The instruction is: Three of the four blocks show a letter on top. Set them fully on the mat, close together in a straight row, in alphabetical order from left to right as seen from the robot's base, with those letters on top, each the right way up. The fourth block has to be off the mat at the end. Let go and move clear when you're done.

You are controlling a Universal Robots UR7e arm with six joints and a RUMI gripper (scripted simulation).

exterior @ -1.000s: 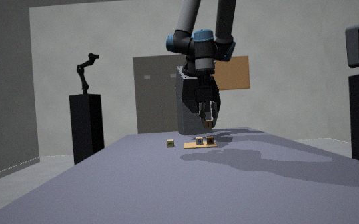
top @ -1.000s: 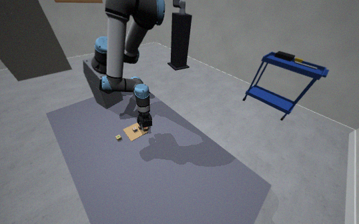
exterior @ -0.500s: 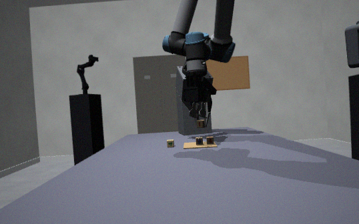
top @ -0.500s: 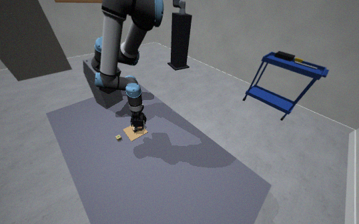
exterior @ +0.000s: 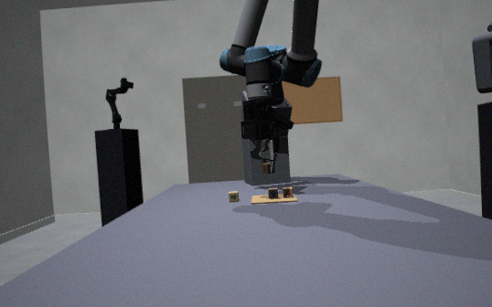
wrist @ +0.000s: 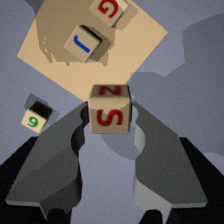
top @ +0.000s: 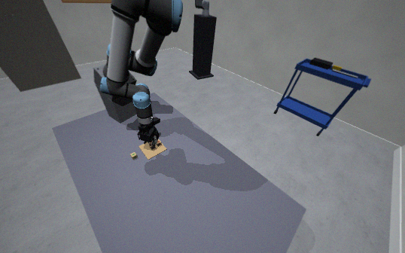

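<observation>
A wide grey-violet surface (top: 166, 214) (exterior: 248, 251) (wrist: 107, 175) is spreading beneath everything. Over it my arm (top: 121, 49) (exterior: 257, 64) is reaching down, while a blue cart (top: 318, 72) is standing well apart on the floor. I, the gripper (top: 153, 144) (exterior: 268, 167) (wrist: 110, 103), am pinching 1 block between my 2 jaws and holding it raised. Below, the tan mat (top: 149, 153) (exterior: 262, 200) (wrist: 130, 50) is lying flat.

As for the 4 similar-sized blocks, the S block (exterior: 266, 168) (wrist: 110, 117) is sitting in my grip, showing its red S upward and another red character on a side. The G block (top: 159, 142) (exterior: 287, 192) (wrist: 106, 9) is resting on the mat, and the J block (exterior: 272, 193) (wrist: 82, 44), with its blue letter, is resting near it, just apart, to its right as seen from my base. The green-numbered block (top: 133, 154) (exterior: 233, 196) (wrist: 33, 122) is lying off the mat, beyond the J side; I can't tell whether it is showing 6 or 9.
</observation>
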